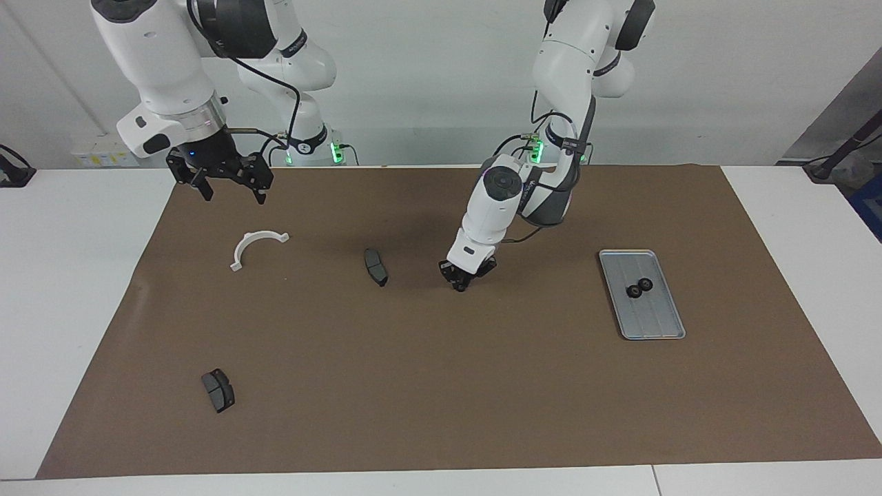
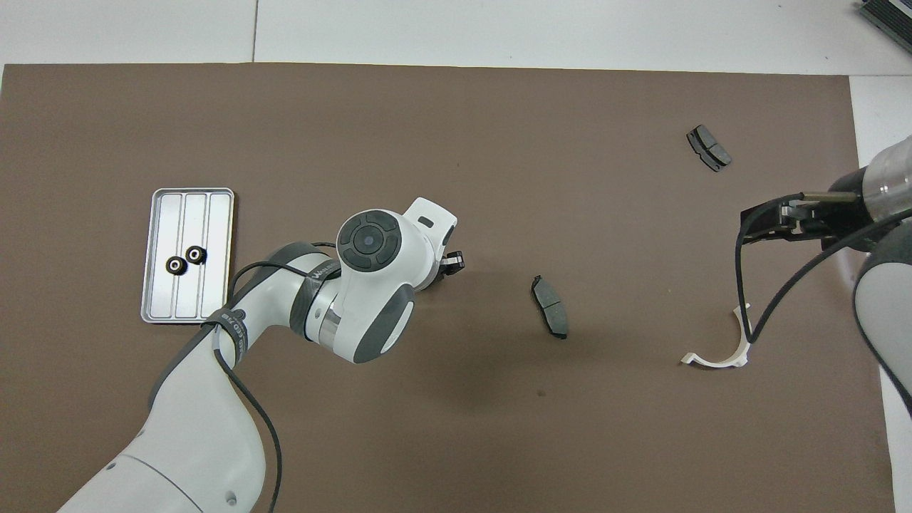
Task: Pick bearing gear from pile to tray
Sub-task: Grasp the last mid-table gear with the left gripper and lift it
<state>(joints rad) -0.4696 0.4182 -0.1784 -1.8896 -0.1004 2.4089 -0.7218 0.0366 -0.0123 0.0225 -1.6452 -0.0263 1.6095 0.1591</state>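
At the right arm's end of the desk, your right gripper (image 1: 233, 200) hangs in the air with its fingers wide and empty, over the edge of the brown mat (image 1: 441, 386); this arm waits. The white bracket (image 1: 256, 242) lies just under it. One brake pad (image 1: 218, 390) lies far from the robots, and the second pad (image 1: 375, 266) lies near the middle of the mat.

Beside that second pad, the left gripper (image 1: 460, 282) is down at the mat with its fingertips drawn together. I judge it has closed on a gear, but you cannot see the gear between the fingers. No loose gear shows on the mat.

The coming move depends on one thing: the tray (image 1: 654, 320) lies from this gripper toward the left arm's end of the desk, with its long side running away from the robots. Two gears (image 1: 639, 288) already lie in it.

The facing view shows you the fingertips low at the mat. In the overhead view the arm's wrist covers the left gripper (image 2: 453, 263) almost fully, but the tray (image 2: 160, 306) shows its grooves and free room plainly there.
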